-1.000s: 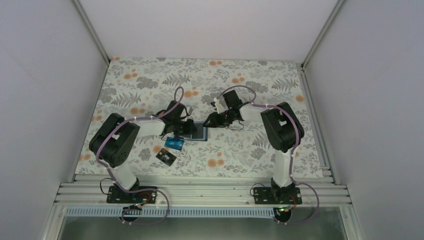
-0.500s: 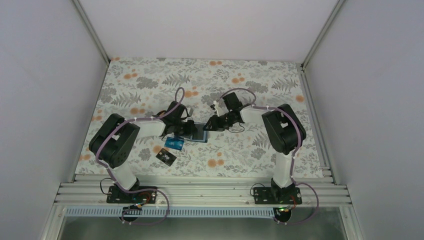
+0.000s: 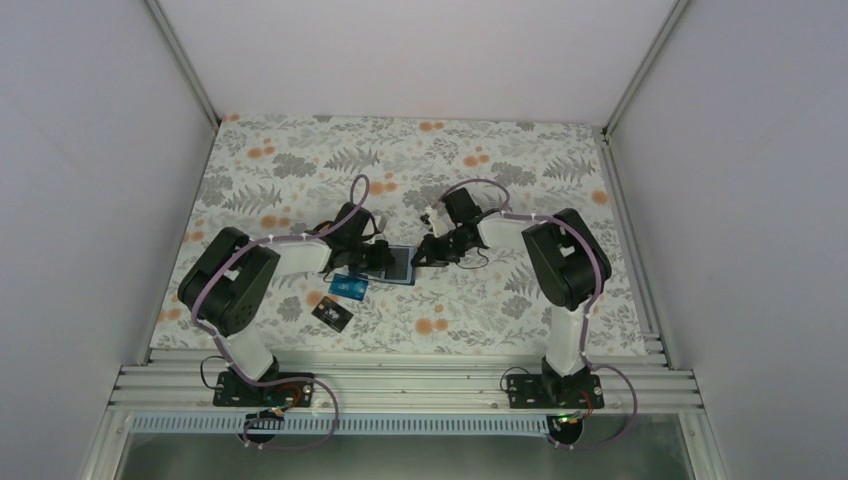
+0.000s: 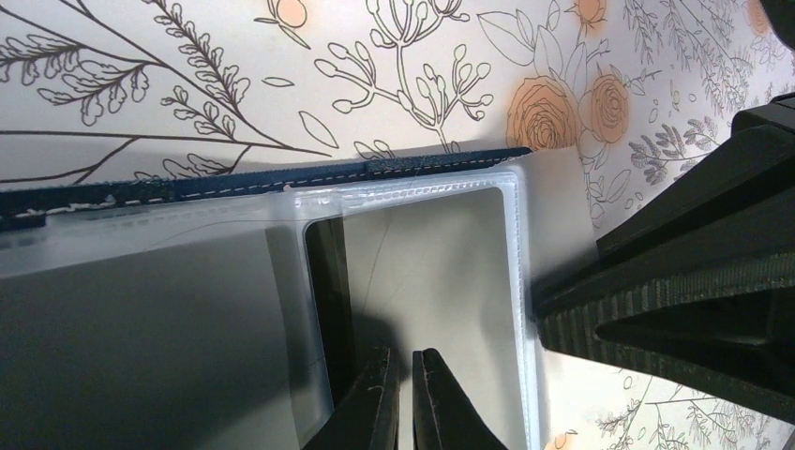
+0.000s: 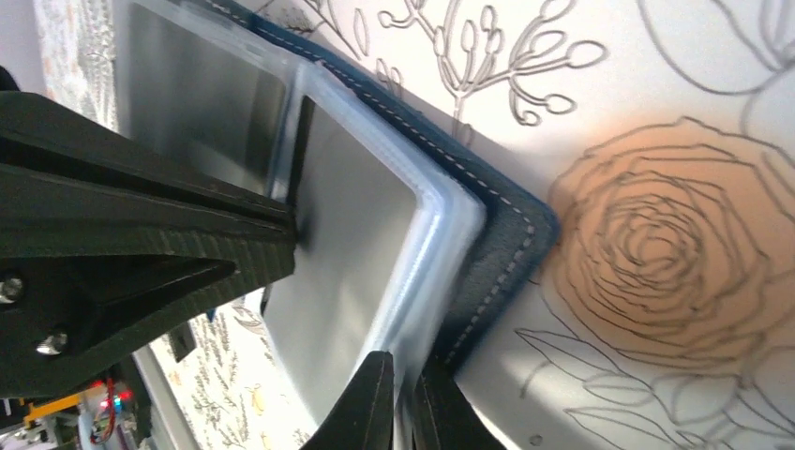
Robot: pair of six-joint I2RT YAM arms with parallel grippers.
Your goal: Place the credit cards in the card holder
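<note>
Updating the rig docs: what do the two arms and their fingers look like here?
Both alike. The left arm and right arm have bulky black joint housings joined by white links, with a purple cable looped along each. Black base plates bolt to an aluminium rail. The left gripper and right gripper have black, tapering fingers; a ribbed face shows on one.

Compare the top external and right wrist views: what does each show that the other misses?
Only top external: a clear view of a teal-blue flat card and a black card with light markings lying on the floral cloth. Only right wrist: the white stitching and clear plastic sleeves, pinched by the right end effector. Both: the dark navy folding card holder, open, with the left end effector on it.
</note>
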